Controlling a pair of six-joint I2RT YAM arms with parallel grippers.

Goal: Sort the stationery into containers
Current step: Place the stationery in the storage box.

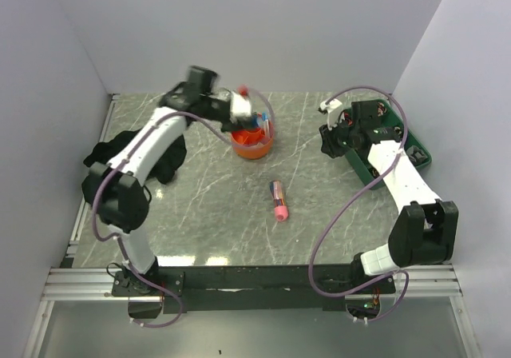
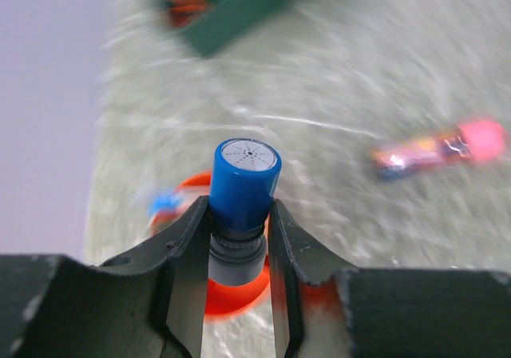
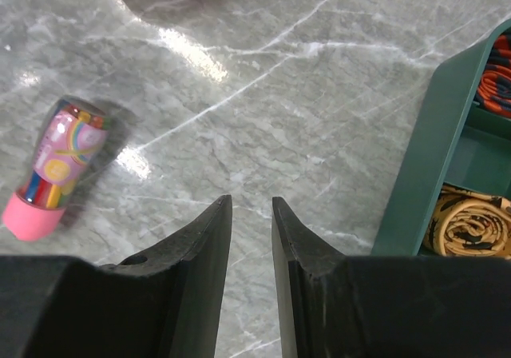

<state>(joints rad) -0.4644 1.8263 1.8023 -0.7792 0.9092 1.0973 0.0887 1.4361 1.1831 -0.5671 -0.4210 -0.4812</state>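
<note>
My left gripper (image 1: 241,107) (image 2: 238,204) is shut on a marker with a blue cap and grey barrel (image 2: 243,184), held upright just above the round orange holder (image 1: 252,145) (image 2: 230,296). Several pens stand in the holder (image 1: 261,121). A pink-capped clear tube of coloured pencils (image 1: 278,200) (image 2: 437,149) (image 3: 54,170) lies alone on the table, right of and nearer than the holder. My right gripper (image 1: 329,144) (image 3: 250,204) hovers over bare marble beside the green tray, its jaws slightly apart with nothing between them.
The dark green compartment tray (image 1: 415,155) (image 3: 431,134) sits at the right, holding orange and tan bands. A black cloth bundle (image 1: 120,152) lies at the left under my left arm. White walls close in on three sides.
</note>
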